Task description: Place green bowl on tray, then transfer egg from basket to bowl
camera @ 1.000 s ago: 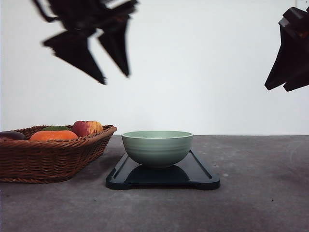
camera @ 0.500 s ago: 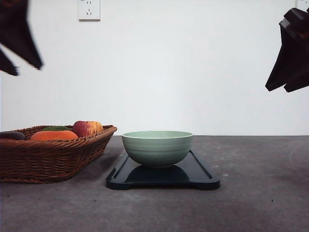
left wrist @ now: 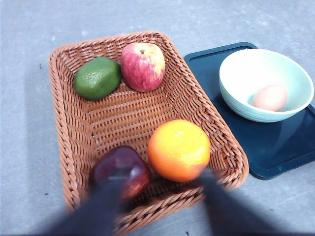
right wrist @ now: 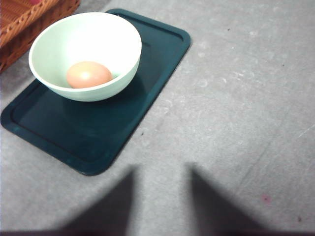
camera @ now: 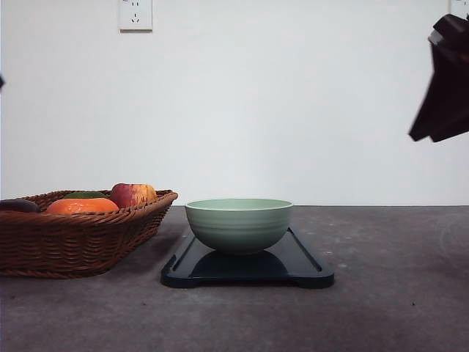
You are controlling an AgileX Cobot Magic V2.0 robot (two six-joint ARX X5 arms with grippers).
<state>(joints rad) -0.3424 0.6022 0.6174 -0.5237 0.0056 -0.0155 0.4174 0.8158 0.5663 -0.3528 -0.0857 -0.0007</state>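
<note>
Left hand (left wrist: 157, 196) gone up-left, fingers apart, empty; grey table (camera: 396, 308), white wall (camera: 293, 110).

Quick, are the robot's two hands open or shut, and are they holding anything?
Left gripper: open, holding nothing.
Right gripper: open, holding nothing.

the sage-green bowl (camera: 239, 224) is set upright on the dark tray (camera: 308, 268); the brownish-pink egg (right wrist: 89, 74) is held inside it, beside the wicker basket (camera: 80, 238).

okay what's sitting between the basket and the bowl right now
Nothing stands between them. In the left wrist view, the basket and the bowl are parted by a strip of the tray and a sliver of bare table.
</note>
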